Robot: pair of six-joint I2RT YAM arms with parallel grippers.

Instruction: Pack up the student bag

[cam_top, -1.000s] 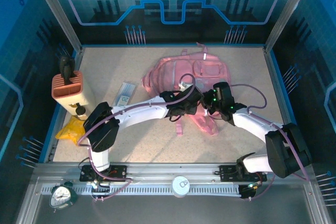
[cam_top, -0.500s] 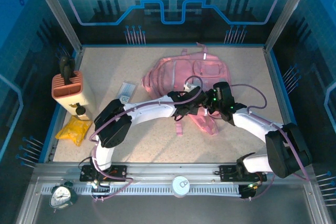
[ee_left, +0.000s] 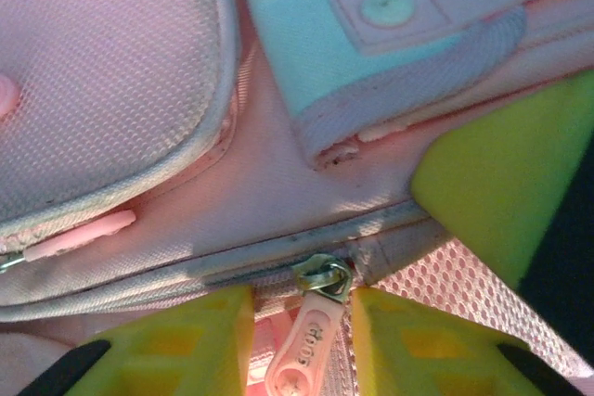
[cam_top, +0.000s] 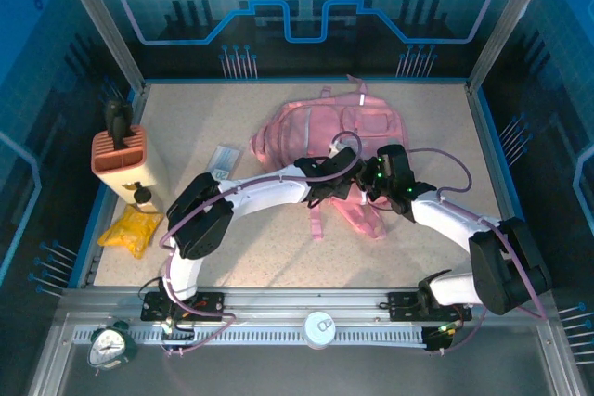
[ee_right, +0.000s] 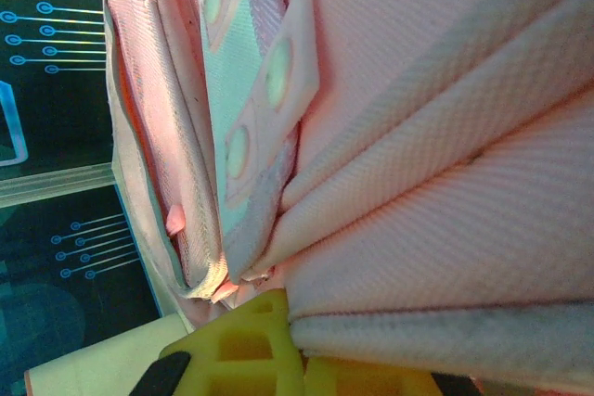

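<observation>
Student bag (cam_top: 320, 132) lies flat at mid-table, toward the back. Zip looks closed; nothing seen going in.

Left gripper (ee_left: 299, 312): jaws slightly apart, straddling the zipper pull (ee_left: 302, 350), not clamping it.

Right gripper (cam_top: 371, 187): jaws pressed together, apparently on a fold of bag fabric just beside the left one.

Judgement: early, at the opening step. Yellow packet (cam_top: 130, 229) and flat clear packet (cam_top: 223, 164) lie unpacked on the table at left.

Writing: embossed letters on the pull, not legible. Print on the clear packet is too small.

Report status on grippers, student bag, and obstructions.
Copy: left gripper open, straddling zipper pull. Then right gripper shut, pinching student bag fabric. No obstruction seen at the pull.
</observation>
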